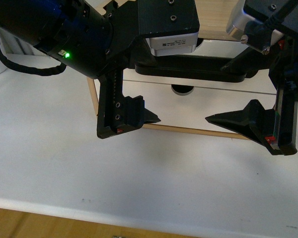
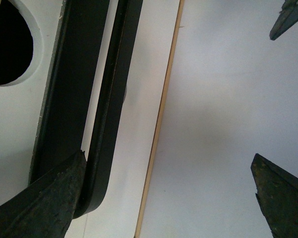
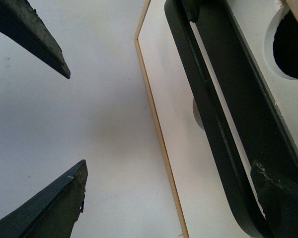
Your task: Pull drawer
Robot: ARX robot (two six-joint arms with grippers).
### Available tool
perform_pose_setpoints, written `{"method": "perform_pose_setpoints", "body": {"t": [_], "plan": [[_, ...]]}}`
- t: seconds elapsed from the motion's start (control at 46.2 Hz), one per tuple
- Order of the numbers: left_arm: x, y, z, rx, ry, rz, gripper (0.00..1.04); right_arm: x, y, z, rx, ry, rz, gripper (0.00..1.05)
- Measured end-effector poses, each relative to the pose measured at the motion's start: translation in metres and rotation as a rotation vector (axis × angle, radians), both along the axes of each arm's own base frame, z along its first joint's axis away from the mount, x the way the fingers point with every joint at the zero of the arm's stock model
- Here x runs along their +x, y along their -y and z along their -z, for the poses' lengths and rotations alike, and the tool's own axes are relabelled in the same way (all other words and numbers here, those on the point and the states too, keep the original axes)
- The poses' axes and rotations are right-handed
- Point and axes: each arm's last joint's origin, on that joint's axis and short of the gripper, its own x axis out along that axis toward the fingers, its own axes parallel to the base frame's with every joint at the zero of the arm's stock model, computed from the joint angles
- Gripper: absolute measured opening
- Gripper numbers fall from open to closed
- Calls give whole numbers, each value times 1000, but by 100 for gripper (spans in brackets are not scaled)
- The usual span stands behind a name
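The drawer (image 1: pixel 213 105) shows a white front with a light wood edge, a long black bar handle (image 1: pixel 188 69) and a dark half-round notch (image 1: pixel 182 89). My left gripper (image 1: pixel 144 92) is open at the handle's left end. In the left wrist view, the left gripper (image 2: pixel 168 155) has one finger (image 2: pixel 44 198) against the bar's (image 2: pixel 109 109) rounded end and the other over the table. My right gripper (image 1: pixel 223 94) is open at the handle's right end. The right wrist view shows the right gripper (image 3: pixel 169 162) with one finger (image 3: pixel 283 198) by the handle (image 3: pixel 208 114). Nothing is gripped.
The drawer lies on a white table (image 1: pixel 49 163), whose front edge runs along the bottom of the front view. A black cable (image 1: pixel 20 64) loops at the far left. The right gripper's fingertip (image 2: pixel 288 20) shows in the left wrist view's corner.
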Motion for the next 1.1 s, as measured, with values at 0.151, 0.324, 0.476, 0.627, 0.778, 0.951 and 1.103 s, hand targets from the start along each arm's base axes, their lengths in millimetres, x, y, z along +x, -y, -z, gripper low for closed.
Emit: {"method": "perform_pose_setpoints", "body": {"t": [0.151, 0.324, 0.476, 0.627, 0.778, 0.951, 1.103], "plan": [[-1, 2, -3, 21, -10, 17, 99, 0, -1, 0, -9, -6, -8, 96], [-2, 3, -7, 23, -53, 30, 99, 1, -1, 0, -18, -9, -14, 96], [-2, 4, -8, 38, -56, 33, 99, 1, -1, 1, -31, -6, -19, 96], [-3, 4, -8, 43, -62, 38, 99, 1, -1, 1, -40, -10, -25, 96], [-4, 5, -8, 55, -63, 48, 99, -1, -1, 2, -56, -25, -47, 96], [-12, 6, -9, 75, -71, 61, 99, -6, -1, -1, -70, -43, -77, 96], [-23, 7, -10, 95, -78, 77, 99, -15, 0, -2, -78, -60, -101, 96]]}}
